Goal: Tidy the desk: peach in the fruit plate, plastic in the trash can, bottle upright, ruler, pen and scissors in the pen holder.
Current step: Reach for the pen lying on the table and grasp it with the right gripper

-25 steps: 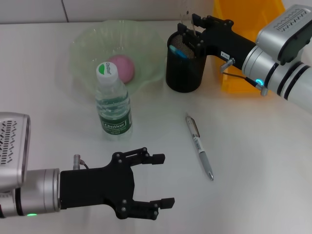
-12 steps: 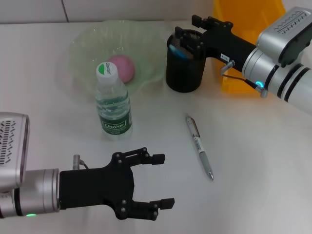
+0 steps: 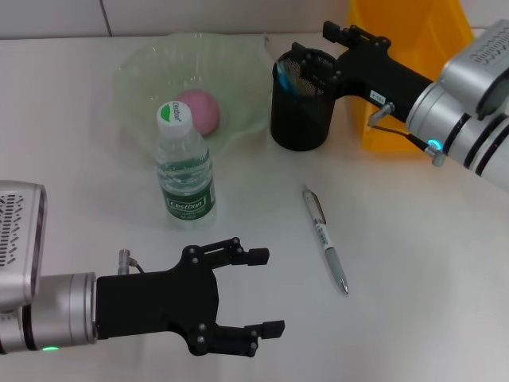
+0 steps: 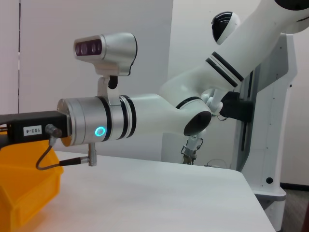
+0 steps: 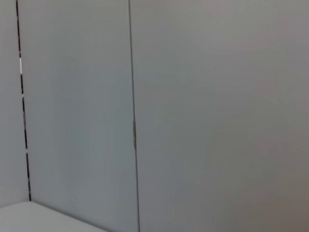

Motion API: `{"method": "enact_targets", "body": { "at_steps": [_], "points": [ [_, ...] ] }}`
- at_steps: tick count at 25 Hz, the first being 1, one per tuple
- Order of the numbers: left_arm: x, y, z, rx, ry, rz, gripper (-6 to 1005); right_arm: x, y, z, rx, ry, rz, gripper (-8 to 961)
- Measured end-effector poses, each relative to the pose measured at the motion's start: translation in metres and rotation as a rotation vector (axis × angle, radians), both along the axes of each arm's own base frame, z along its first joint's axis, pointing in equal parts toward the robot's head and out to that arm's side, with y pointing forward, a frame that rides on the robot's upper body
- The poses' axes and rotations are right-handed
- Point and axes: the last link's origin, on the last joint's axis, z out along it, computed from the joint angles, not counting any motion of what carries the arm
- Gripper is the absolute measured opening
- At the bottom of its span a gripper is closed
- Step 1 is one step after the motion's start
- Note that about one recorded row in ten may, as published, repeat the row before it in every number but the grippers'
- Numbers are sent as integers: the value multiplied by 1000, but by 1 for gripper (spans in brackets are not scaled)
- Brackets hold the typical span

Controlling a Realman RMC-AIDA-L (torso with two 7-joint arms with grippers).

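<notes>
left gripper [image 3: 258, 293]: near edge of desk [image 3: 413, 255], fingers spread wide, holding nothing
pen [image 3: 325, 239]: flat on desk, loose, right of bottle
bottle [image 3: 184, 169]: upright, white cap with green logo, just in front of plate
peach [image 3: 199, 111]: pink, in plate [image 3: 143, 68], behind bottle
holder [image 3: 300, 103]: black mesh cup, right of plate, blue item inside
right gripper [image 3: 330, 54]: over holder's rim, fingers apart, nothing seen gripped
bin [image 3: 406, 48]: orange, far right, behind right arm
</notes>
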Motion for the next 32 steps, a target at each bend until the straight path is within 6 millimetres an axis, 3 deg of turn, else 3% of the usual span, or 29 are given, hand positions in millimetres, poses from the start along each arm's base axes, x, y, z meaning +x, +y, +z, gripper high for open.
{"method": "enact_targets", "body": {
  "at_steps": [6, 8, 9, 10, 11, 13, 14, 15, 18, 19, 25, 29, 32],
  "points": [
    [0, 0, 1, 1, 1, -1, 873, 5, -17, 26, 82, 175, 47, 623],
    [0, 0, 1, 1, 1, -1, 873, 9, -24, 46, 112, 281, 67, 624],
    [0, 0, 1, 1, 1, -1, 873, 14, -33, 67, 112, 379, 92, 624],
    [0, 0, 1, 1, 1, -1, 873, 14, -33, 67, 112, 379, 92, 637],
    [1, -1, 2, -2, -11, -5, 873, 16, -37, 80, 103, 419, 104, 650],
    [1, -1, 3, -2, -16, -6, 873, 21, -45, 103, 42, 506, 110, 676],
    [1, -1, 4, -2, -19, -6, 873, 21, -52, 125, -64, 535, 104, 689],
    [1, -2, 6, -1, -30, -5, 873, 21, -52, 125, -64, 535, 104, 727],
    [-1, -3, 8, 3, -34, -1, 873, 14, -63, 146, -237, 451, 67, 842],
    [-2, -3, 9, 2, -35, 0, 873, 6, -71, 154, -341, 335, 27, 842],
    [-3, -3, 11, 2, -32, -2, 873, -15, -77, 152, -553, 29, -164, 839],
    [-3, -3, 12, 3, -32, 0, 873, -36, -67, 127, -678, -267, -419, 838],
    [-4, -4, 11, 2, -32, 1, 873, -47, -62, 115, -706, -347, -482, 838]
  ]
}}
